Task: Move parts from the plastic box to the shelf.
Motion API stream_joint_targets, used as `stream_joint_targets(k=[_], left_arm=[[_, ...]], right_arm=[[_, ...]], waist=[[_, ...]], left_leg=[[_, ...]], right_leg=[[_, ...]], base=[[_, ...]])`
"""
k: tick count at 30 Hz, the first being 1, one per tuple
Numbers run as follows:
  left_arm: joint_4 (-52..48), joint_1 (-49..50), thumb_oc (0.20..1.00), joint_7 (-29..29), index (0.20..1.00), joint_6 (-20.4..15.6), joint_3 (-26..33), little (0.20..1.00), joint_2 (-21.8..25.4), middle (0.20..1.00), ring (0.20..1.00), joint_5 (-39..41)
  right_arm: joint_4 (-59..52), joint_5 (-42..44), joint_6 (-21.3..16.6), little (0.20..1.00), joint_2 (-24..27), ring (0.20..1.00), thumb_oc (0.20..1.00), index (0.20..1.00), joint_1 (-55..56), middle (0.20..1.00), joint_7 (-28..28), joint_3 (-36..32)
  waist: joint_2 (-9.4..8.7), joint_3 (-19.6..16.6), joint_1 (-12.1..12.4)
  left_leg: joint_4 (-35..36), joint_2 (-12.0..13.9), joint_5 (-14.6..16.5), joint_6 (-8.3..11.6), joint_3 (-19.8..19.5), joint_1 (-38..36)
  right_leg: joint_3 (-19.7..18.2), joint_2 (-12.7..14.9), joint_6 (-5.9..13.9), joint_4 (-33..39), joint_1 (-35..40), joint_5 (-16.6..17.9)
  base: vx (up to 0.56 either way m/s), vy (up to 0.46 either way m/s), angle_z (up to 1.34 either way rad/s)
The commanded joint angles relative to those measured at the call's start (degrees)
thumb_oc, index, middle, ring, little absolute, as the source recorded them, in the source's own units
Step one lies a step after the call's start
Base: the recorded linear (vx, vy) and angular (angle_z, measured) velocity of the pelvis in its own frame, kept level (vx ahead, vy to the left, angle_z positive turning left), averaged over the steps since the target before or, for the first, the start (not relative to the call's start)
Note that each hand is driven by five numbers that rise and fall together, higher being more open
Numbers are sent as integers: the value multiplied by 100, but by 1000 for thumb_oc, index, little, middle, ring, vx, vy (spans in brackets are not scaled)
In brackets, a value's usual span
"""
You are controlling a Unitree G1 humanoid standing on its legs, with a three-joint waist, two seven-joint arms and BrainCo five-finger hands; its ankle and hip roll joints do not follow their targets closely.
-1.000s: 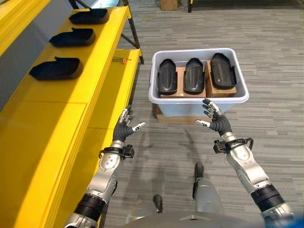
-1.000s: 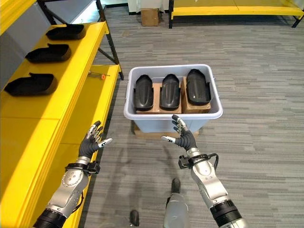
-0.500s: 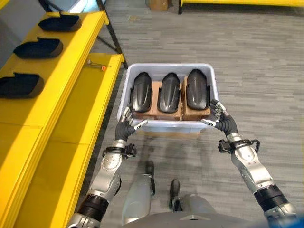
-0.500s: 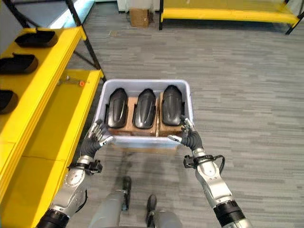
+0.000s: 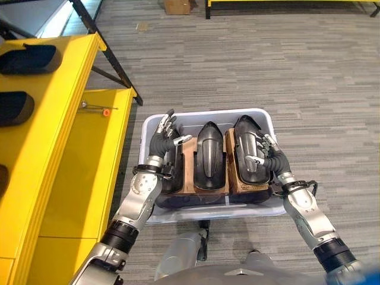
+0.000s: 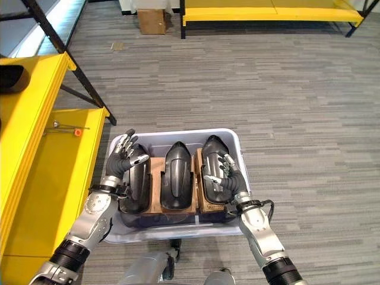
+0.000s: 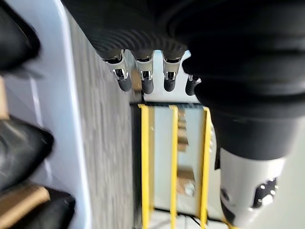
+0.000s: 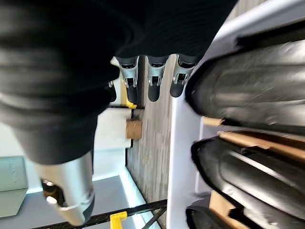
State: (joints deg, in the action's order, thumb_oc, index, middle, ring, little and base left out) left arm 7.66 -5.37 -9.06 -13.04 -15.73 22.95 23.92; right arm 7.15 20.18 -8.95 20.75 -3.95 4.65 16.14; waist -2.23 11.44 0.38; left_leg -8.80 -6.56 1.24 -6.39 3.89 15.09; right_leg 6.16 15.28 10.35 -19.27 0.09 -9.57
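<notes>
A: Hovering over the plastic box [image 5: 267, 209] with both hands, nothing lifted yet. Three black moulded parts lie side by side in it on brown cardboard dividers [image 5: 189, 167]. The yellow shelf [image 5: 53, 148] runs along nine o'clock with more black parts [image 5: 29, 58] already on its upper level.

B: Risks from here?

A: My read: both hands sit above different parts at once. The left hand [image 5: 164, 135] is over the left part [image 6: 138, 178], the right hand [image 6: 224, 174] over the right part [image 5: 249, 157]. These shells look smooth and rounded, so a shallow pinch could slide off the crown. They sit close together; lifting one at an angle could drag the middle part [image 5: 209, 155] or tip its cardboard divider. The box is light-looking plastic and might shift if a hand pushes on its rim.

B: Hands, how far open?

A: Left: fingers spread and nearly straight, thumb out toward three o'clock, holding nothing. Cannot tell from the head views whether its fingertips touch the part. Right: fingers loosely extended, slightly bent, lying on or just above the right part's top surface, not wrapped round it. Both wrist views show straight fingers with nothing between them.
</notes>
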Motion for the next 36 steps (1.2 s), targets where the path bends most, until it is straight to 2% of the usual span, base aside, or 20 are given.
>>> stream_joint_targets(k=[1,2,3,4,5,6,7,8,9,10,12,24,25,27,29,30,31,32,35,36], left_arm=[[-572,138,1000,0,1000,-257,240,1000,133,1000,1000,-135],[-589,176,1000,-8,1000,-240,298,1000,124,1000,1000,-113],[-592,179,1000,-7,1000,-238,299,1000,123,1000,1000,-113],[-596,196,1000,5,1000,-233,314,1000,115,1000,1000,-92],[-567,191,1000,-6,1000,-242,337,1000,85,1000,1000,-75],[-567,190,1000,-5,1000,-242,337,1000,85,1000,1000,-75],[-591,328,1000,43,1000,-243,427,1000,59,1000,1000,-39],[-593,329,1000,43,1000,-242,428,1000,60,1000,1000,-39],[-583,392,1000,162,1000,-241,416,1000,33,1000,1000,-8],[-585,399,1000,165,1000,-241,417,1000,33,1000,1000,-6],[-642,631,1000,311,1000,-201,442,1000,4,1000,1000,15],[-727,906,1000,470,1000,-111,504,1000,-46,1000,1000,142],[-725,870,1000,492,1000,-107,480,1000,-75,1000,1000,149],[-712,830,1000,498,1000,-109,458,1000,-82,1000,1000,148],[-673,757,1000,522,1000,-112,427,1000,-95,1000,1000,158],[-655,713,1000,521,1000,-115,406,1000,-105,1000,1000,150],[-666,709,1000,557,1000,-128,404,1000,-107,1000,1000,189],[-674,714,1000,544,1000,-137,402,1000,-111,1000,1000,203],[-706,688,1000,493,1000,-109,386,1000,-134,1000,1000,233],[-707,690,1000,492,1000,-108,386,1000,-135,1000,1000,233]], right_arm=[[-288,34,-244,1000,37,1000,1000,1000,-137,1000,-1,-154],[-329,-11,-229,1000,38,1000,1000,1000,-132,1000,1,-154],[-331,-12,-228,1000,38,1000,1000,1000,-130,1000,1,-153],[-318,-29,-213,1000,52,1000,1000,1000,-166,1000,6,-133],[-289,4,-228,1000,68,1000,1000,1000,-278,1000,14,-111],[-289,4,-228,1000,69,1000,1000,1000,-279,1000,14,-111],[-278,22,-239,1000,66,1000,1000,1000,-246,1000,-4,-71],[-279,22,-239,1000,66,1000,1000,1000,-245,1000,-3,-70],[-295,102,-248,1000,88,1000,1000,1000,-162,1000,-69,-67],[-297,103,-248,1000,90,1000,1000,1000,-156,1000,-70,-66],[-304,165,-271,1000,152,1000,1000,1000,-5,1000,-151,-175],[-386,260,-234,1000,299,1000,1000,1000,163,1000,-348,-129],[-425,259,-275,1000,336,1000,1000,1000,140,1000,-316,-140],[-411,258,-285,1000,355,1000,1000,1000,120,1000,-296,-152],[-415,281,-311,1000,394,1000,1000,1000,108,1000,-274,-197],[-416,271,-323,1000,413,1000,1000,1000,109,1000,-247,-216],[-394,257,-323,1000,433,1000,1000,1000,88,1000,-235,-194],[-389,258,-325,1000,421,1000,1000,1000,78,1000,-221,-167],[-342,283,-329,1000,376,1000,1000,1000,75,1000,-126,-176],[-342,283,-329,1000,377,1000,1000,1000,77,1000,-125,-176]], waist=[[-22,-55,-21],[29,-16,-13],[28,-14,-16],[63,8,-38],[118,79,-96],[118,82,-96],[19,123,-95],[18,128,-95],[15,38,-145],[15,49,-145],[12,-154,-114],[106,-259,-93],[120,-170,-77],[111,-118,-70],[78,-53,-127],[57,-22,-179],[51,-14,-231],[58,-7,-212],[139,-11,-221],[142,-11,-222]], left_leg=[[-597,784,388,432,164,200],[-433,776,410,399,196,15],[-425,774,408,400,195,7],[-256,803,373,421,209,-142],[-74,881,345,495,172,-359],[-73,882,346,495,172,-363],[-83,851,360,572,104,-546],[-78,851,358,572,104,-554],[128,902,273,653,126,-685],[162,903,258,657,127,-721],[337,985,162,783,123,-894],[525,1262,-108,1042,-80,-1093],[429,1313,-224,1132,-178,-971],[328,1308,-277,1173,-227,-876],[-45,1309,-203,1185,-128,-645],[-263,1407,-222,1190,57,-566],[-392,1622,-205,1201,138,-660],[-406,1701,-244,1239,6,-701],[-105,2171,-567,1393,-416,-837],[-83,2176,-578,1399,-416,-849]], right_leg=[[-28,105,-185,-162,-260,1746],[140,115,-201,-278,-425,1667],[142,116,-202,-281,-421,1663],[212,-33,-264,-58,-649,1321],[146,-360,-347,286,-960,736],[145,-361,-348,285,-957,735],[28,-383,-258,991,-658,756],[29,-383,-258,996,-649,758],[-130,-532,-299,1256,-497,710],[-127,-536,-302,1283,-465,721],[81,-586,-346,1717,-60,751],[240,-886,-605,1746,203,475],[334,-964,-696,1710,202,410],[385,-960,-720,1678,198,388],[507,-923,-762,1553,149,336],[555,-887,-783,1477,119,337],[519,-872,-810,1372,37,313],[456,-874,-797,1315,-8,308],[399,-744,-677,1062,-171,230],[400,-747,-680,1046,-177,220]], base=[[89,169,2],[90,167,10],[78,63,-7],[95,-26,-20],[95,-25,-30],[135,-172,-23],[81,-136,8],[131,-210,25],[51,-77,51],[102,-197,33],[88,-225,17],[-10,-115,6],[-67,-147,33],[-80,-104,37],[-91,-74,34],[-61,7,33],[-39,45,41],[-10,104,47],[28,124,6],[40,132,1]])
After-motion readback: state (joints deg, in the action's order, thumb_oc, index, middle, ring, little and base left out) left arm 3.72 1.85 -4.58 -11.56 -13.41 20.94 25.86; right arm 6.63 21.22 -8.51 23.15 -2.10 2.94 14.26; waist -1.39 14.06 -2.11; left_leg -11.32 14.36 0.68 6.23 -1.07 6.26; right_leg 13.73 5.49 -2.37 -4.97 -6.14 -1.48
